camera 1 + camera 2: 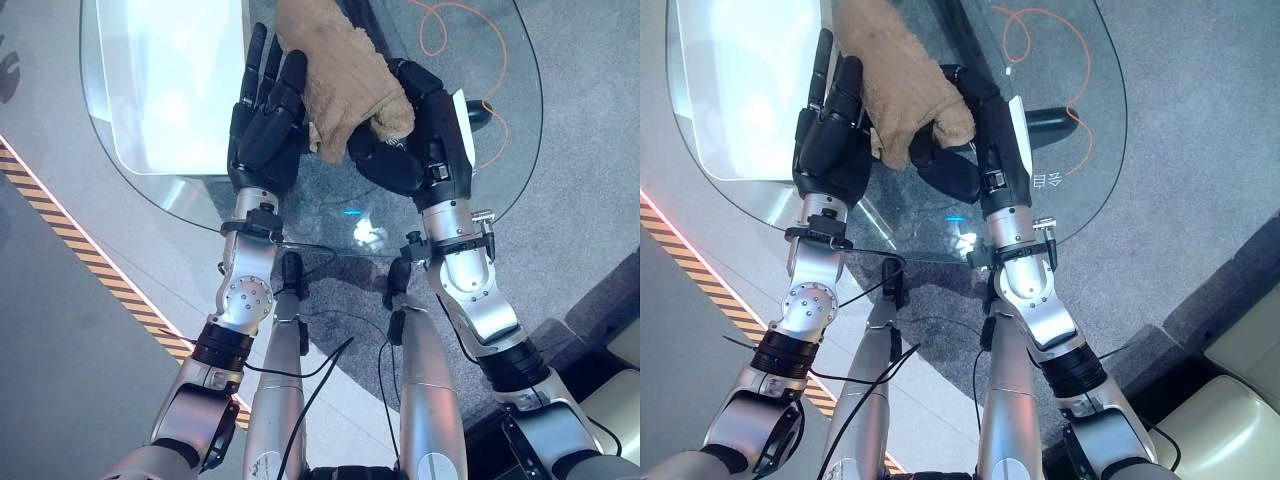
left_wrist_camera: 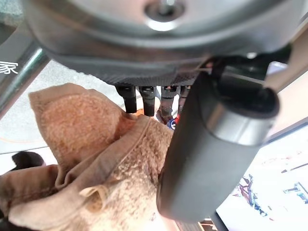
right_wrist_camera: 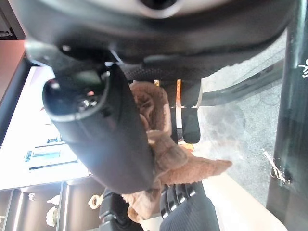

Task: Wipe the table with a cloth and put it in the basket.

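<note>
A tan terry cloth (image 1: pixel 335 80) is held bunched above the glass table (image 1: pixel 470 90), between my two hands. My left hand (image 1: pixel 265 115) rests against the cloth's left side with its fingers straight, so it is open. My right hand (image 1: pixel 425 125) is at the cloth's lower right, fingers and thumb curled round a fold of it. In the right wrist view the cloth (image 3: pixel 163 149) sits pinched behind the thumb. The left wrist view has the cloth (image 2: pixel 86 144) pressed up beside that hand's thumb (image 2: pixel 211 144).
The table's rounded near edge (image 1: pixel 330 245) runs just below both wrists. An orange cable (image 1: pixel 440 30) shows through the glass at the far right. A yellow-black striped line (image 1: pixel 90 250) crosses the floor on the left. A beige seat (image 1: pixel 1220 420) stands at the lower right.
</note>
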Robot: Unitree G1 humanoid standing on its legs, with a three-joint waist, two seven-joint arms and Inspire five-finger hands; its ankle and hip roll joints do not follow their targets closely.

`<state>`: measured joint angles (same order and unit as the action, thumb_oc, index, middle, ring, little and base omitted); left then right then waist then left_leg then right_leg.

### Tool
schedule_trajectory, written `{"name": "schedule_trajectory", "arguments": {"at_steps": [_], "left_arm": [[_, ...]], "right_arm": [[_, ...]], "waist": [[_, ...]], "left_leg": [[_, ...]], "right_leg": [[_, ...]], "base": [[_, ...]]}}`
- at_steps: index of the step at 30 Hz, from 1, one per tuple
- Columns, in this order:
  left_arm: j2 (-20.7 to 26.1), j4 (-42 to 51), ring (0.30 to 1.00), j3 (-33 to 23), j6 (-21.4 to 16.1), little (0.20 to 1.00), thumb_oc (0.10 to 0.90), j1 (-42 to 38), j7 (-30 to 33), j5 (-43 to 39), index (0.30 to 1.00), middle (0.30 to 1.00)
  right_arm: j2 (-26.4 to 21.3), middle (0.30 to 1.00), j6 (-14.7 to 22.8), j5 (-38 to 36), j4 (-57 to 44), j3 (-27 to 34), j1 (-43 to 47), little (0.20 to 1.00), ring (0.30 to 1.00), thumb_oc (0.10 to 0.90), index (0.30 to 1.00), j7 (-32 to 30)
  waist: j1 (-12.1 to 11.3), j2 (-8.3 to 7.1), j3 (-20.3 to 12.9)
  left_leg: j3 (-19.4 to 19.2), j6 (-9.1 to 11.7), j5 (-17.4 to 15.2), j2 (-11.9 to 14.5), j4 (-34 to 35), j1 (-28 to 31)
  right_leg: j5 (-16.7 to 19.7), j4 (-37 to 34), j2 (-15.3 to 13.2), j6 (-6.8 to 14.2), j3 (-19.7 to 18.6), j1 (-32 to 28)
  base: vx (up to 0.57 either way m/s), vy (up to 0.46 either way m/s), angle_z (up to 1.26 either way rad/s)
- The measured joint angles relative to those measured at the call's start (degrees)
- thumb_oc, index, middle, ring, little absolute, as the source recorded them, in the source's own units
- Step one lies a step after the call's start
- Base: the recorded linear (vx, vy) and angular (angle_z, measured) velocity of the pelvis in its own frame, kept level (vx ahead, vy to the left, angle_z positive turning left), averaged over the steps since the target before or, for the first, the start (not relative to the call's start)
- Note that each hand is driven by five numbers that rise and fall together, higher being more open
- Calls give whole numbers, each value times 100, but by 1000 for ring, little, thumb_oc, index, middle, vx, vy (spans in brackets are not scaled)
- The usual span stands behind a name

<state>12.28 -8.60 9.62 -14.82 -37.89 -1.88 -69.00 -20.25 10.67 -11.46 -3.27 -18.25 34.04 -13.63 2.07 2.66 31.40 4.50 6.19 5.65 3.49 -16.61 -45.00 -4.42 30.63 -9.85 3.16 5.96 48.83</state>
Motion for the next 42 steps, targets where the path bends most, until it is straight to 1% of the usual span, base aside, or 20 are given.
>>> {"name": "schedule_trajectory", "arguments": {"at_steps": [9,11,19,20,21,25,28,33,42], "left_arm": [[7,0,900,37,123,900,800,-2,-143,-1,900,900],[13,0,900,20,199,900,800,-2,-164,-3,900,900],[48,0,900,22,284,900,800,-3,-299,-2,900,900],[59,0,580,23,295,527,427,-3,-303,-2,580,580],[62,0,305,23,301,205,105,-4,-309,-2,305,305],[79,-18,300,13,307,200,100,-4,-313,-2,300,300],[90,-146,300,-129,290,200,100,-40,-313,-2,300,300],[176,-230,300,-134,304,200,100,-97,-313,55,300,300],[208,-255,300,-151,404,200,100,-104,-313,55,300,300]], "right_arm": [[-25,300,-381,0,32,-4,107,200,300,100,300,148],[-27,300,-390,0,33,-3,116,200,300,100,300,157],[-40,300,-416,1,38,-3,117,200,300,100,300,171],[-54,300,-421,1,38,-3,117,200,300,100,300,175],[-66,300,-423,1,38,-3,117,200,300,100,300,178],[-80,300,-423,2,38,-4,119,200,300,100,300,211],[-91,300,-423,5,37,-39,120,200,300,100,300,248],[-126,300,-423,6,37,-230,126,200,300,100,300,351],[-163,300,-423,6,37,-229,126,200,300,100,300,402]], "waist": [[0,0,0],[0,0,0],[6,0,0],[6,0,0],[7,0,0],[15,0,0],[50,0,0],[84,0,0],[103,0,0]], "left_leg": [[-3,0,1,0,26,0],[-3,0,1,1,34,0],[-6,0,1,0,43,-7],[-6,0,1,0,43,-7],[-6,0,1,0,43,-7],[-6,0,1,0,42,-7],[-6,0,1,0,41,-7],[-6,0,1,0,43,-8],[-8,0,1,0,53,-16]], "right_leg": [[-3,-1,-2,4,-1,12],[-3,-1,-2,4,-1,15],[-6,-2,-3,7,-4,26],[-5,-2,-3,7,-4,26],[-5,-1,-3,7,-4,26],[-5,-1,-3,7,-4,26],[-5,0,-2,7,-4,26],[-6,0,-3,8,-5,29],[-12,-4,-2,15,-5,39]], "base": [[0,0,0],[0,0,0],[0,0,0],[0,0,0],[0,0,0],[0,0,0],[0,0,0],[0,0,0],[0,0,0]]}}
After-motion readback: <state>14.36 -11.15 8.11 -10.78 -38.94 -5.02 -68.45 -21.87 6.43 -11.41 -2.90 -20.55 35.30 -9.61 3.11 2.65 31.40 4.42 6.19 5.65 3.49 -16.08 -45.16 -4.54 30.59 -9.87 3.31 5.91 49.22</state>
